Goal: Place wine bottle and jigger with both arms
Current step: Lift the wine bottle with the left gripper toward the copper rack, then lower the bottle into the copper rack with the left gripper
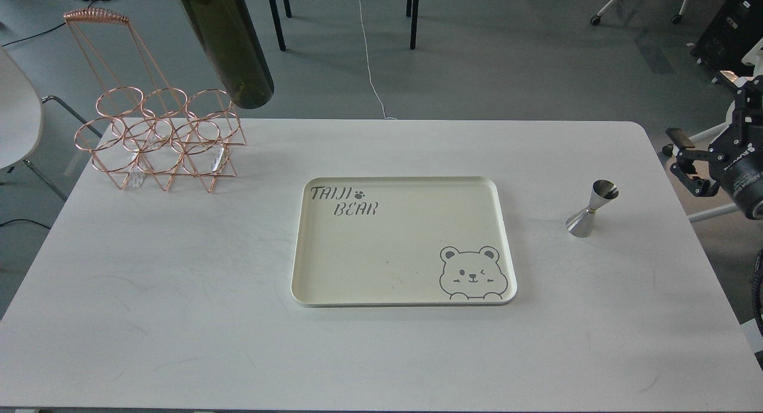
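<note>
- The cream tray (298,246) lies flat in the middle of the white table (179,317). I see only its printing: "TAIJI BEAR" at the far left corner and a bear face at the near right corner.
- The copper wire rack (161,140) stands at the table's far left corner. Its rings hold no bottle; I can make out only some small clear pieces at its base, too faint to name.
- The wine bottle (229,40) hangs in the air above the far left of the table, tilted, its base just to the right of the rack's right rings and its neck cut off by the top edge of my view. It touches neither table nor tray.
- My left gripper is out of view, so I cannot say what holds the bottle.
- The jigger (591,209) stands upright on the table, to the right of the tray and well apart from it.
- My right gripper (685,162) sits off the table's right edge, near the jigger but not touching it. Its fingers look spread and hold nothing.
- Bare tabletop lies between the jigger and the tray, and between the rack and the tray.
- Beyond the table I see grey floor, a white cable (369,61), black chair legs (412,16) and part of a white chair (15,115) at left.
</note>
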`<state>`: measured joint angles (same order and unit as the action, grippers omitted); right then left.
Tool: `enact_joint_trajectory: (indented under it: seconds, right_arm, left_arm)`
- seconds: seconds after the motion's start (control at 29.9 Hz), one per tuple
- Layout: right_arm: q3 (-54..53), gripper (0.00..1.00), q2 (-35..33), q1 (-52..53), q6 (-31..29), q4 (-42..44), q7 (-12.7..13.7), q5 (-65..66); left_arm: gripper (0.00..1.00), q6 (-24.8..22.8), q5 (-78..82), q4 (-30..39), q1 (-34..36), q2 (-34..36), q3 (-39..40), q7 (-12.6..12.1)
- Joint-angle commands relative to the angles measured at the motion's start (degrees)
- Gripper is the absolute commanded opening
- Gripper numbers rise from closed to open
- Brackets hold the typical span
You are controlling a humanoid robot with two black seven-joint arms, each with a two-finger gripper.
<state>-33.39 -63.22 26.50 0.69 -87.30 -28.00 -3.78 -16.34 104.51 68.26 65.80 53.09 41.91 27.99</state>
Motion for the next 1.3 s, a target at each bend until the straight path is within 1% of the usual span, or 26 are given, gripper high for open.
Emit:
enact_joint_trajectory:
  seconds: [0.0, 0.1, 0.17, 0.3, 0.47, 0.87, 1.2, 1.27]
  right_arm:
    - [0.0, 0.98, 0.0, 0.1, 0.0, 0.0, 0.0, 0.0]
    - [0.0, 0.98, 0.0, 0.0, 0.0, 0.0, 0.0, 0.0]
    - [-0.1, 0.98, 0.0, 0.0, 0.0, 0.1, 0.0, 0.0]
    - [0.0, 0.98, 0.0, 0.0, 0.0, 0.6, 0.0, 0.0]
    - [0.0, 0.98, 0.0, -0.1, 0.0, 0.6, 0.0, 0.0]
    - [0.1, 0.98, 0.0, -0.1, 0.0, 0.6, 0.0, 0.0]
    - [0.1, 0.98, 0.0, -0.7, 0.0, 0.6, 0.0, 0.0]
    - [0.1, 0.98, 0.0, -0.8, 0.0, 0.6, 0.0, 0.0]
  left_arm:
    - [0.05, 3.0, 0.8, -3.1, -0.1, 0.1, -3.8, 0.0]
    - [0.05, 6.7, 0.7, -6.5, 0.2, 0.0, -7.5, 0.0]
    - [0.05, 7.8, 0.6, -8.0, 0.2, 0.0, -9.1, 0.0]
    - [0.05, 7.9, 0.8, -9.5, -0.4, 0.0, -9.6, 0.0]
    - [0.06, 7.9, 0.4, -9.5, -0.4, -0.1, -11.9, 0.0]
    - [0.06, 8.7, -0.1, -10.4, -0.9, -0.9, -12.4, 0.0]
    - [0.07, 9.2, -0.2, -11.1, -2.9, -0.9, -13.2, 0.0]
    - [0.07, 10.0, -0.2, -11.2, -3.1, -1.0, -13.2, 0.0]
